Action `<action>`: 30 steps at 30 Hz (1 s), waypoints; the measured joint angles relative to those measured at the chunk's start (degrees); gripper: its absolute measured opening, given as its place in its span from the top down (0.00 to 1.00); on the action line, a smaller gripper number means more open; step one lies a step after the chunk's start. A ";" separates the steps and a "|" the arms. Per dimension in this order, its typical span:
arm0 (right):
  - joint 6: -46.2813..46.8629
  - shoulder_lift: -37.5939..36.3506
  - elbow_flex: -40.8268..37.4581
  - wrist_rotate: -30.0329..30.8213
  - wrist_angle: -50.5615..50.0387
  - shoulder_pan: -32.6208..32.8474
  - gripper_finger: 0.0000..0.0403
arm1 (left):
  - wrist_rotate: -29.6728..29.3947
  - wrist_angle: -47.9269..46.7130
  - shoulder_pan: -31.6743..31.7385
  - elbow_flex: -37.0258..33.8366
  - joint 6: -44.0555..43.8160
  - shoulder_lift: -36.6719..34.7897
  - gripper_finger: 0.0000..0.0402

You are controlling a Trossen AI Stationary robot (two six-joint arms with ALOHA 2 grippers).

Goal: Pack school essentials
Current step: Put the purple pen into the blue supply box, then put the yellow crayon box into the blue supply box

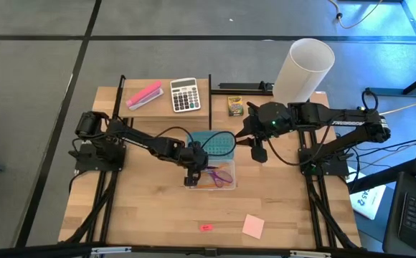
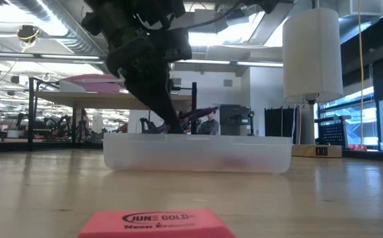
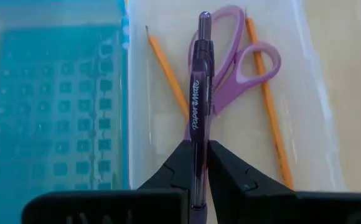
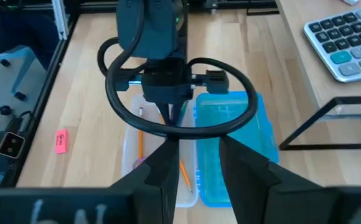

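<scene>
Lowering pen into box.
Left gripper point(image 3: 199, 177) pinching purple pen point(image 3: 199, 106) over clear box point(image 1: 228, 185), joining scissors point(image 3: 230, 62), 2 pencils point(image 3: 168, 78); right gripper point(image 4: 196, 165) parted, empty.

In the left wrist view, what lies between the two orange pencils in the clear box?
The purple scissors lie between the two pencils, with the purple pen, gripped in the left fingers, above them.
</scene>
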 joint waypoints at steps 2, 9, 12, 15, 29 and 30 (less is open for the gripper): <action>0.00 0.00 0.00 0.00 -0.29 -0.02 0.71 | 0.00 0.20 0.00 0.00 0.00 0.61 0.93; 0.03 0.00 0.00 0.00 -0.57 -0.02 0.71 | -0.04 -0.02 -0.02 0.00 -0.02 2.61 0.94; 0.09 0.00 0.00 0.00 -0.59 0.00 0.71 | -0.76 0.17 -0.02 -0.02 -0.04 2.55 0.93; 0.04 0.00 0.00 0.00 -0.59 -0.02 0.71 | -2.59 0.08 0.11 -0.02 -0.04 2.53 0.91; -1.06 0.00 0.00 0.04 -0.57 -0.02 0.71 | -5.00 0.08 0.11 -0.02 -0.09 2.50 0.82; -1.25 0.00 0.00 0.07 -0.57 -0.02 0.71 | -4.98 0.08 0.11 -0.02 -0.09 2.50 0.81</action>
